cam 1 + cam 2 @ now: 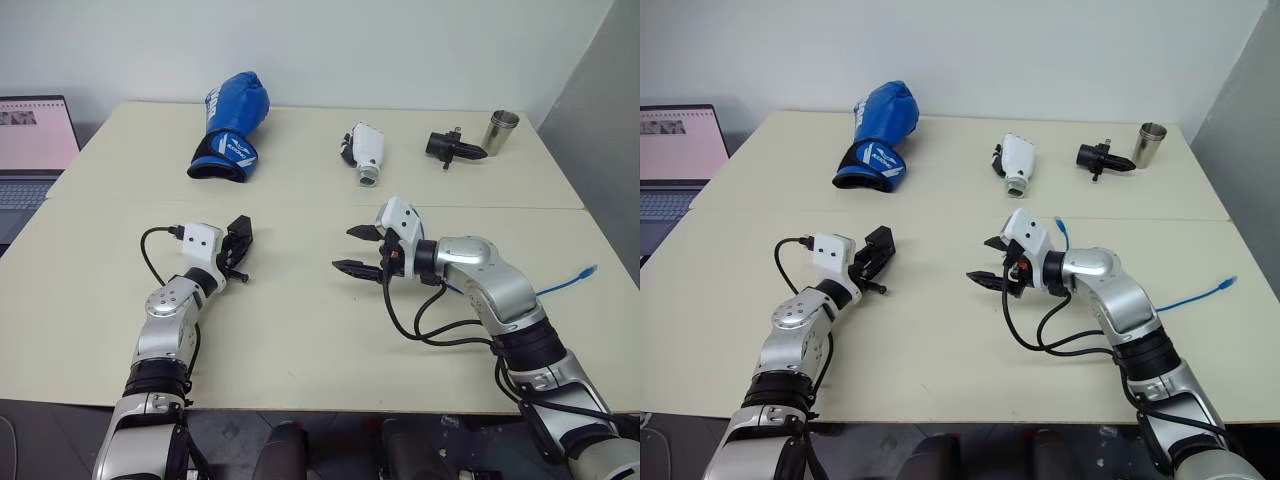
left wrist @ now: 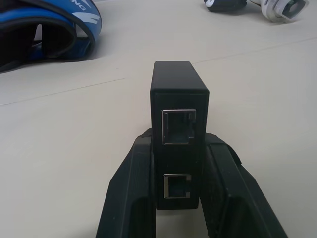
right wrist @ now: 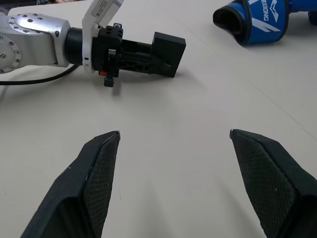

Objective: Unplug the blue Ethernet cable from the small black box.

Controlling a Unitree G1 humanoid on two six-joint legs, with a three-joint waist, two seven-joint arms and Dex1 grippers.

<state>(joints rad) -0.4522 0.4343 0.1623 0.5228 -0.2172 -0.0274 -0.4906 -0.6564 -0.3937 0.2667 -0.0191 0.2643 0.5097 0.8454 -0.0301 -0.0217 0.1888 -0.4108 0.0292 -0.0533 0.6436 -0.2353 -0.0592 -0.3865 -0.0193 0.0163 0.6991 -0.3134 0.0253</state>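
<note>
The small black box point(image 2: 179, 130), matte and squarish with two metal-rimmed ports on its near face, is pinched between the two black fingers of the left claw point(image 1: 238, 252) at about 8 o'clock on the pale, smooth desk point(image 1: 300, 330). Both ports are seen bare. The right claw point(image 1: 357, 249), near the desk's middle, is held spread wide with nothing between its textured pads point(image 3: 101, 171). The blue Ethernet cable point(image 1: 570, 282), thin and bright, is seen at 4 o'clock, lying on the desk behind the right arm; most of its run is hidden. Along the far side lie a glossy blue boxing glove point(image 1: 229, 126) at 11 o'clock, a white gadget point(image 1: 364, 151), a black pronged cylinder point(image 1: 452, 148) and a steel cup point(image 1: 500, 131), whose inside cannot be seen. A laptop point(image 1: 33, 150) sits at 9 o'clock.
</note>
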